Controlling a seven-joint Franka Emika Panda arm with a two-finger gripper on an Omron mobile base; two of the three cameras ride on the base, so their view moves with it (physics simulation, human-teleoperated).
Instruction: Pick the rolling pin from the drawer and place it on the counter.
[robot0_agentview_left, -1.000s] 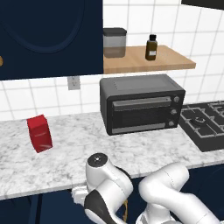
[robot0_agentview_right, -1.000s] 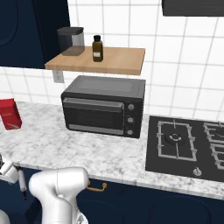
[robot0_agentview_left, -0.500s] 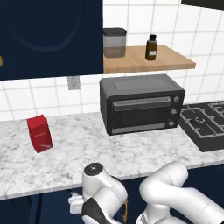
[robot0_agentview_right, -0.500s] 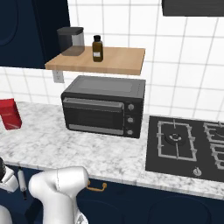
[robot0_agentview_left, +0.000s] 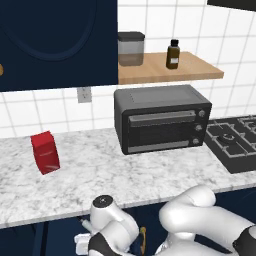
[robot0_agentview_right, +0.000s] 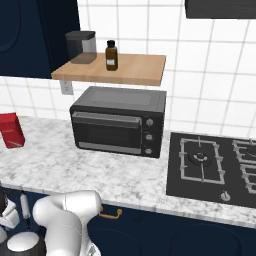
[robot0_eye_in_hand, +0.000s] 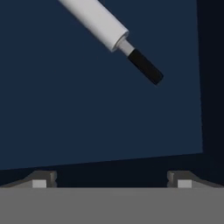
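Your rolling pin (robot0_eye_in_hand: 98, 21) lay on the dark blue drawer floor (robot0_eye_in_hand: 87, 109), slanting toward its far edge, one black handle showing. Your gripper (robot0_eye_in_hand: 112, 181) hung above with fingers spread, holding nothing. Possibly the pin (robot0_agentview_right: 23, 206) showed below the counter (robot0_agentview_right: 100, 175) edge. A red box (robot0_agentview_left: 45, 152) stood near the worktop's left end.

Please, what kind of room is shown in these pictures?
It is a simulated kitchen. A marbled counter carries a black toaster oven, a gas hob is set into it, and the wall behind is white tile.
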